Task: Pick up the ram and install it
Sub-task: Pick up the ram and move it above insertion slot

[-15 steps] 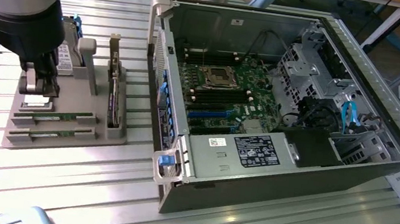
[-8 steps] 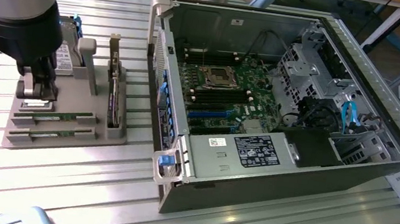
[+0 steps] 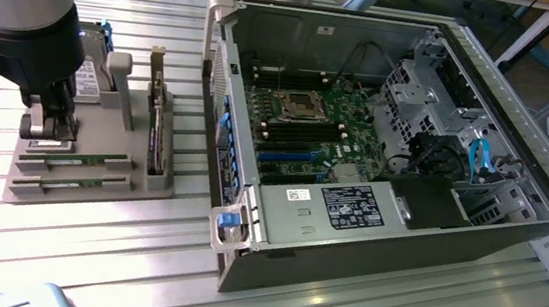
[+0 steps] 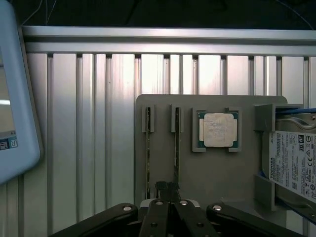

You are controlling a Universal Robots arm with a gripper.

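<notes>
Tool: the tool [image 4: 168, 190] has its fingers pressed together, low over the grey holder [image 4: 212, 173]. It sits above the ram [image 4: 176, 148]. Whether it is actually nipping the stick's edge I cannot tell.
Ram: it stands on edge in a slot of the holder, below the tool tips and reaching out to both sides of them. In the exterior view it lies just beneath and beside the tool [image 3: 46, 137].
Handling: I judge it light, stiff and very thin, but fragile. The upper long edge is the only part on offer, so a pinch across the board's thickness near the middle or an end suits it. The chips and contact edge are best left alone, and it will twist if taken off-centre.
Twin stick: the twin stick [image 4: 148, 148] lies parallel in the next slot, just beside the tool on the side away from the CPU chip.
CPU chip: the CPU chip [image 4: 217, 130] lies flat in its recess, beyond the tool on the ram's other side.
Hard drive: the hard drive [image 4: 296, 158] is farther out on the CPU side.
Tabletop: the tabletop [image 4: 89, 148] is ribbed metal under the holder.
Computer case: the computer case [image 3: 349, 233] lies open, well apart from the tool, with the motherboard [image 3: 309, 126] exposed.
</notes>
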